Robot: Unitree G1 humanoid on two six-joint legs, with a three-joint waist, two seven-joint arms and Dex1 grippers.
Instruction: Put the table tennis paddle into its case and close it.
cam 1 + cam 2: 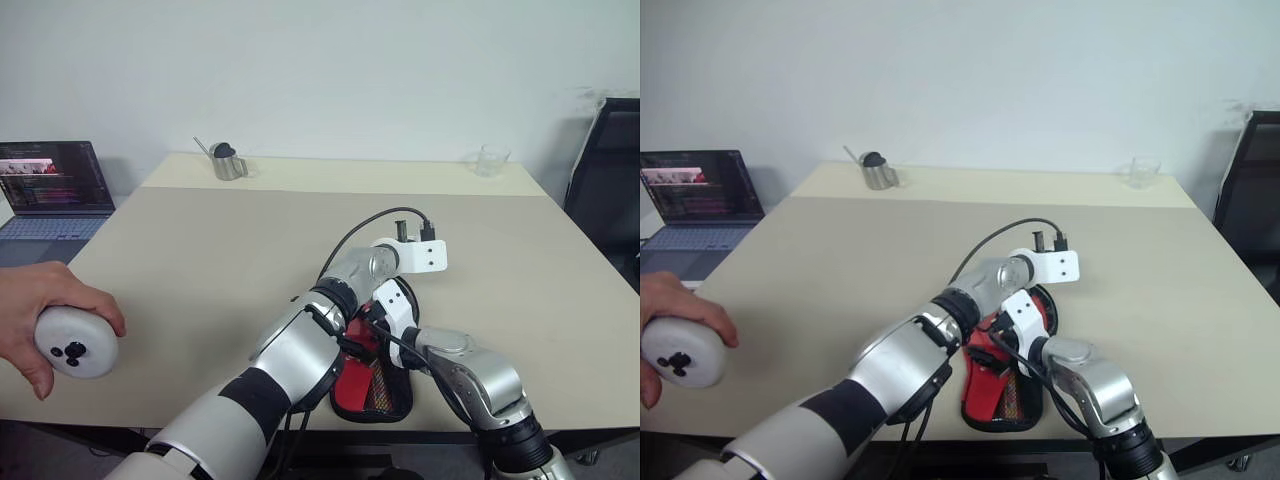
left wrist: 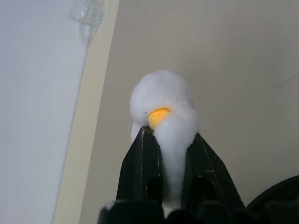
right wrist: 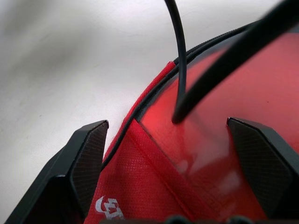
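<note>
Your arms hide most of the case (image 1: 1012, 398) at the table's (image 1: 200, 260) near edge. Open tabletop lies beyond. Your right gripper (image 3: 173, 168) straddles its red fabric, jaws wide; your left gripper (image 2: 169, 154) pinches a white plush bird.

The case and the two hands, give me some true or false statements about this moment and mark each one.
1. The left hand is shut on a white plush bird. True.
2. The right hand is shut. False: it is open over the case.
3. The case lies at the table's far edge. False: near edge.
4. A laptop stands open left of the table. True.
5. A person's hand holds a red controller. False: it is white.
</note>
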